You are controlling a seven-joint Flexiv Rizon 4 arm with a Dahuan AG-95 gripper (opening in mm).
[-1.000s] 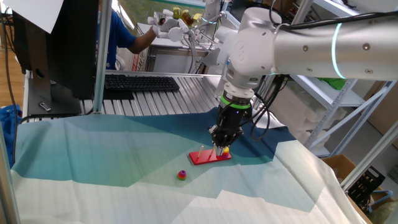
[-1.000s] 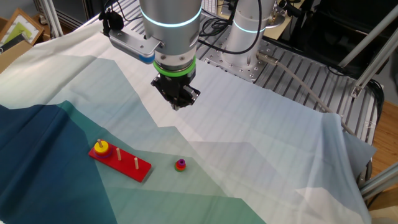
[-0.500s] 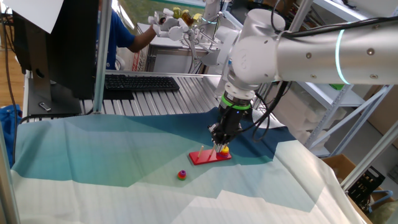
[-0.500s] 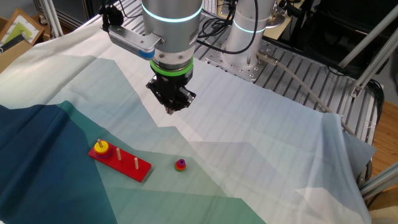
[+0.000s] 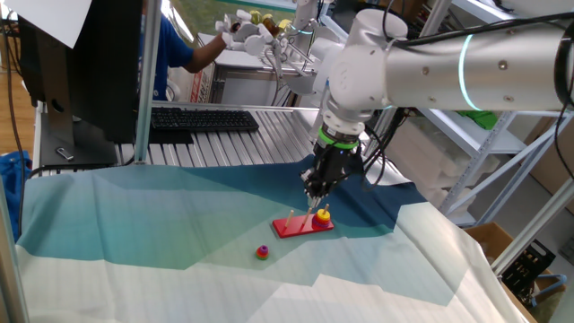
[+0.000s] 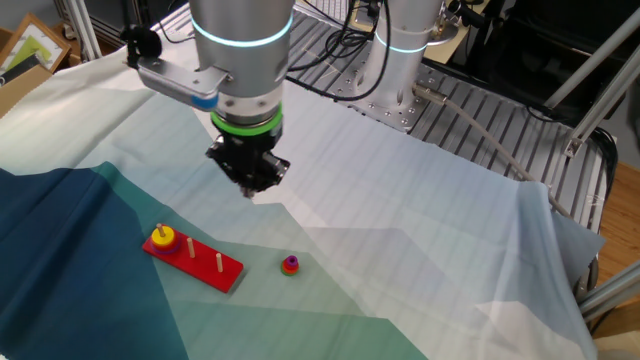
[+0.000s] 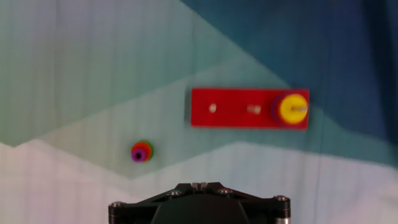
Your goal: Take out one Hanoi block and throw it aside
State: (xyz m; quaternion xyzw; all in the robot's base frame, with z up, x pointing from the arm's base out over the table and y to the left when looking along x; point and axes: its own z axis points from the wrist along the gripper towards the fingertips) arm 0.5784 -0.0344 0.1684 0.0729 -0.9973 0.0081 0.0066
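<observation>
The Hanoi block, a small yellow ring (image 7: 293,107), sits on the end peg of the red peg base (image 7: 249,108), with a darker ring edge under it. It also shows in one fixed view (image 5: 324,214) and the other fixed view (image 6: 162,237). The base (image 6: 205,266) has two bare pegs. My gripper (image 6: 248,187) hangs above the cloth, apart from the base and up and to the right of the yellow ring in that view. Its fingers meet in a point and hold nothing. In the hand view only the gripper's tip (image 7: 199,185) shows at the bottom edge.
A small stack of red, orange and purple rings (image 7: 142,152) (image 6: 290,264) lies on the cloth beside the base. The blue-green cloth (image 6: 420,260) covers the table. A keyboard (image 5: 202,118) and a person's arm are at the back.
My gripper has moved left in the other fixed view, closer to the peg base, and stays shut. The rings and the base have not moved.
</observation>
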